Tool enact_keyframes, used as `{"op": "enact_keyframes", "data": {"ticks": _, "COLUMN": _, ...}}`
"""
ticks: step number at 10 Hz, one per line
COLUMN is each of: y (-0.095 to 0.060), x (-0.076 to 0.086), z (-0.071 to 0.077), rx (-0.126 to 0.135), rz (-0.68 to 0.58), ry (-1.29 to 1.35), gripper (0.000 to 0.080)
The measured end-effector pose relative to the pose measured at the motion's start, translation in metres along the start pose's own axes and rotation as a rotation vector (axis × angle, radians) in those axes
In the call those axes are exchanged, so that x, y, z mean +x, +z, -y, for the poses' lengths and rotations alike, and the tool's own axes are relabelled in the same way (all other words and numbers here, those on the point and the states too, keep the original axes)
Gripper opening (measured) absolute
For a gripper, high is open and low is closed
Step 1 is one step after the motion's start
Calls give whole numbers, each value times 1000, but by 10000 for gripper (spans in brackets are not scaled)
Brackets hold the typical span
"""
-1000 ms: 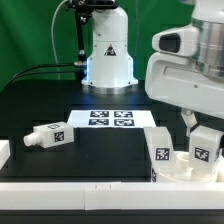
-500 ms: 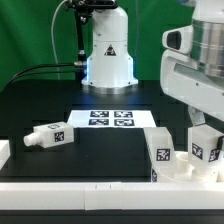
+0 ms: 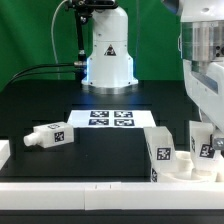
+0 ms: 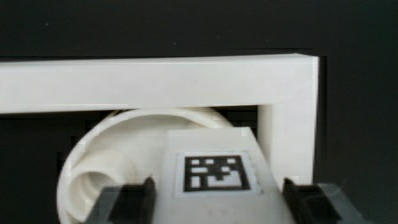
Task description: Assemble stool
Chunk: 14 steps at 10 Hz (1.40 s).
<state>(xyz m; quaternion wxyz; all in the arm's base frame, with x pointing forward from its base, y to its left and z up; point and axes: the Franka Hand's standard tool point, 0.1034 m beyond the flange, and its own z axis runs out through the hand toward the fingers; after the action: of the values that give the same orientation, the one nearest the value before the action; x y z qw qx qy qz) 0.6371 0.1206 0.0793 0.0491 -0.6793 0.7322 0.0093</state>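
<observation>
The round white seat disc point(image 3: 186, 169) lies at the front on the exterior view's right, against a white corner wall. Two tagged legs stand on it: one free leg point(image 3: 160, 151) and a second leg point(image 3: 204, 142) under my hand. My gripper point(image 3: 203, 128) reaches down over that second leg. In the wrist view the gripper point(image 4: 222, 200) has a dark finger point(image 4: 128, 202) pressed against each side of the tagged leg point(image 4: 214, 160), with the seat disc point(image 4: 107, 150) below it. A third leg point(image 3: 48, 135) lies on its side at the exterior view's left.
The marker board point(image 3: 110, 118) lies flat mid-table before the robot base point(image 3: 108, 60). A white wall point(image 3: 70, 190) runs along the front edge, and its corner point(image 4: 294, 85) frames the seat. A white block point(image 3: 3, 151) sits at the far left.
My hand has turned almost in place. The leg in its grip has turned with it, so its tag now faces further left.
</observation>
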Motion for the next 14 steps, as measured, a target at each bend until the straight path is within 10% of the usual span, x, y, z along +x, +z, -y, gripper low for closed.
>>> {"op": "enact_keyframes", "data": {"ticks": 4, "y": 10, "x": -9, "z": 21, "rx": 108, "rz": 112, "ry": 460, "gripper": 337}}
{"op": "enact_keyframes", "data": {"ticks": 6, "y": 11, "x": -13, "z": 21, "rx": 104, "rz": 115, "ry": 387, "gripper": 337}}
{"op": "enact_keyframes", "data": {"ticks": 8, "y": 11, "x": -13, "z": 21, "rx": 104, "rz": 115, "ry": 387, "gripper": 614}}
{"op": "enact_keyframes", "data": {"ticks": 14, "y": 11, "x": -13, "z": 21, "rx": 104, "rz": 115, "ry": 387, "gripper": 649}}
